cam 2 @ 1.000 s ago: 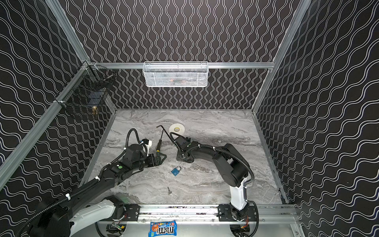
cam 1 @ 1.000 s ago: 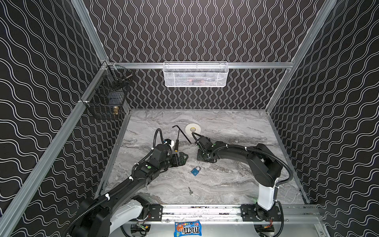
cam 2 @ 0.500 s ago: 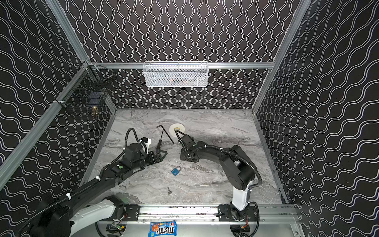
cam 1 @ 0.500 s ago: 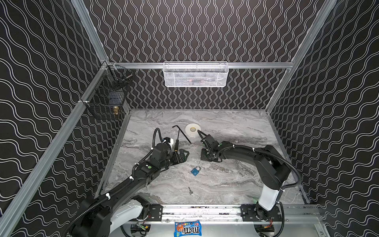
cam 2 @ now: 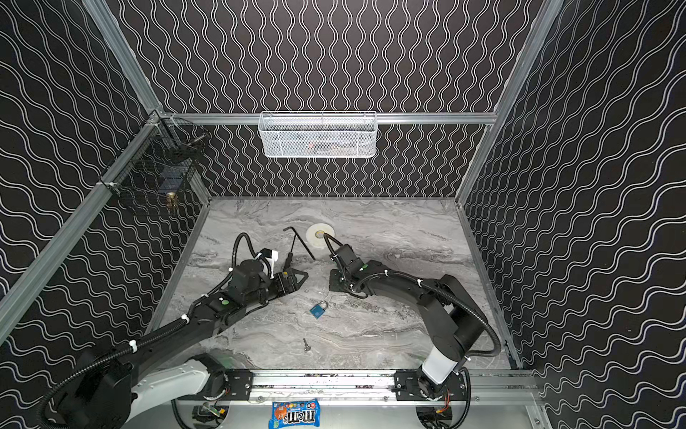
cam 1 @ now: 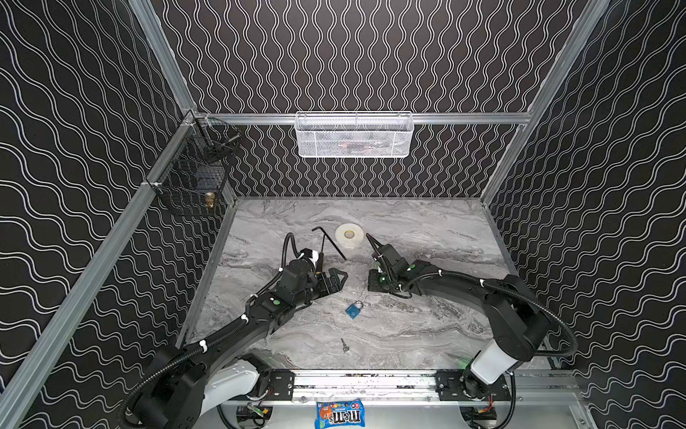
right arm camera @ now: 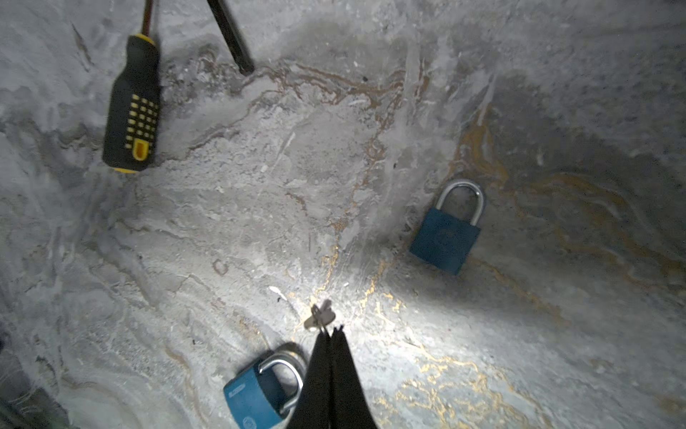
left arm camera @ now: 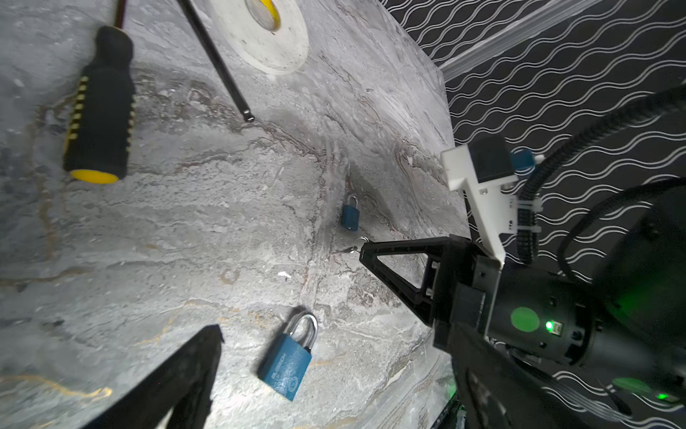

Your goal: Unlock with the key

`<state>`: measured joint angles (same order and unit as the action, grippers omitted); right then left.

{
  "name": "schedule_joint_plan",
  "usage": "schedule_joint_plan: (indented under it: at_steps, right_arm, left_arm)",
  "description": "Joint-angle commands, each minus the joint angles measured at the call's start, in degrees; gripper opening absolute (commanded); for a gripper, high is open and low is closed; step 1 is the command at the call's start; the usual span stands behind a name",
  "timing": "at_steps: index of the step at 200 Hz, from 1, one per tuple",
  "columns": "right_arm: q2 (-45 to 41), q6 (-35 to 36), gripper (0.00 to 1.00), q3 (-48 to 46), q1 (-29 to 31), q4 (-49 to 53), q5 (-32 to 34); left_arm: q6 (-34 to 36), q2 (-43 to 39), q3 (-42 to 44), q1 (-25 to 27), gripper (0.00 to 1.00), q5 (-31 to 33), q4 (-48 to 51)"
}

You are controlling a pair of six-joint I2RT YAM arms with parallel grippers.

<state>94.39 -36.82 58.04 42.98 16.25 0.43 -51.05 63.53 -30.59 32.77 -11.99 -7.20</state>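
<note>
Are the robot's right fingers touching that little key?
Touching. In the right wrist view the right gripper is shut, its fingers pinching the key at their tips.

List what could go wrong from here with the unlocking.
1. The right gripper pinches the key only at its very fingertips; it may twist or slip during insertion.
2. The blue padlock and the second padlock lie loose, and the left gripper is open, holding nothing; an unbraced lock would likely slide when pushed.
3. A spare key lies loose too; the held key may not fit the chosen lock.
</note>
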Motion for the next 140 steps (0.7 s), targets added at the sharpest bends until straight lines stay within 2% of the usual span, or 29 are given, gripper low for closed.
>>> schedule_joint_plan:
  at_steps: [1, 25, 53, 104, 140]
  right_arm:
    - [-2.40, 0.72, 0.00, -0.15, 0.00, -1.40, -0.66]
    - [-5.04, 1.37, 0.00, 0.01, -0.02, -1.05, -2.17]
    - [-7.68, 2.15, 0.00, 0.47, 0.00, 0.38, -2.58]
    - [-11.75, 3.89, 0.00, 0.76, 0.09, 2.03, -3.88]
    - [-13.27, 3.58, 0.00, 0.35, 0.43, 0.10, -6.48]
  left_arm:
    - [-0.37, 0.24, -1.65, 0.15, 0.98, 0.63, -2.89]
    - [0.14, 0.24, -1.16, 0.10, 0.95, -1.78, -7.26]
    - [-0.84, -1.48, -1.01, -0.05, 0.95, -0.90, -4.41]
    - [-18.14, -2.16, 0.00, 0.00, 0.96, -2.75, -9.83]
    - [-24.44, -3.78, -1.83, 1.15, 0.97, 0.78, -6.72]
